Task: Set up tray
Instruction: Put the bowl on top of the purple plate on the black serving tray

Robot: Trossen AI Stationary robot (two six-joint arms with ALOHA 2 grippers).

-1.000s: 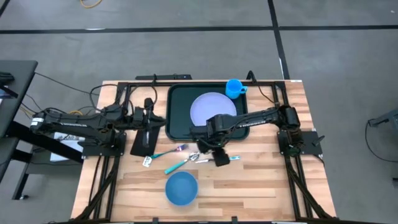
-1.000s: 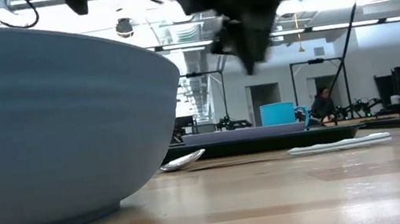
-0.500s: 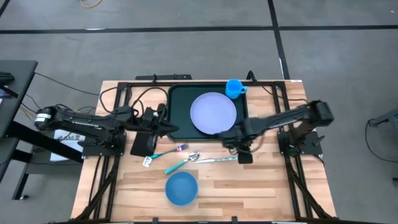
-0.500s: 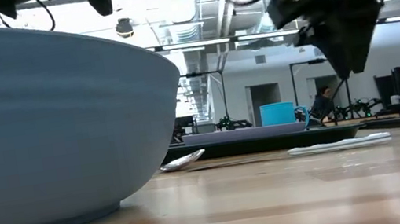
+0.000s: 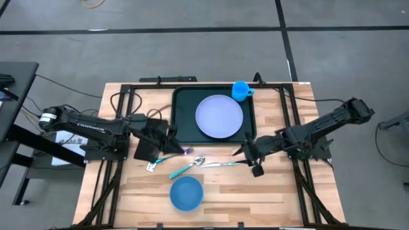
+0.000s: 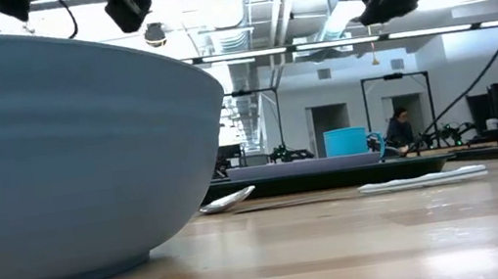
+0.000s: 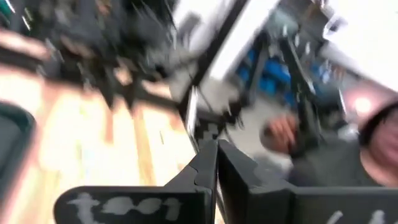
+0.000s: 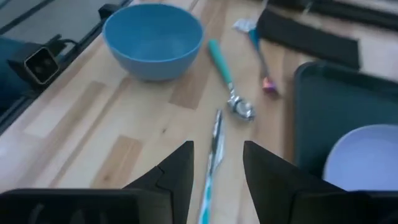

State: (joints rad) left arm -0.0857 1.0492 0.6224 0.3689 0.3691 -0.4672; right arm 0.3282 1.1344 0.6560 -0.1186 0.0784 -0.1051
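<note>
The dark green tray [image 5: 181, 112] lies at the table's far middle. The lavender plate [image 5: 219, 116] rests flat in it, and a blue cup [image 5: 241, 90] stands at its far right corner. My right gripper [image 8: 217, 152] is open and hovers near the tray's near right corner, above a teal-handled silver utensil [image 8: 214, 140] without touching it. My left gripper [image 7: 216, 163] is shut and empty, above the table just left of the tray's near left corner [image 5: 169, 142].
A blue bowl [image 5: 186, 193] stands near the near edge and fills the low view's left [image 6: 64, 157]. A teal-handled spoon [image 5: 184, 168] and a blue utensil with a pink end [image 5: 171, 155] lie between bowl and tray. A flat black piece [image 5: 147, 149] lies left of them.
My right gripper has drawn back from over the tray's near edge toward the table's right and slightly near, and stays open. My left gripper has moved right and toward the near edge, to beside the tray's near left corner. No object has moved.
</note>
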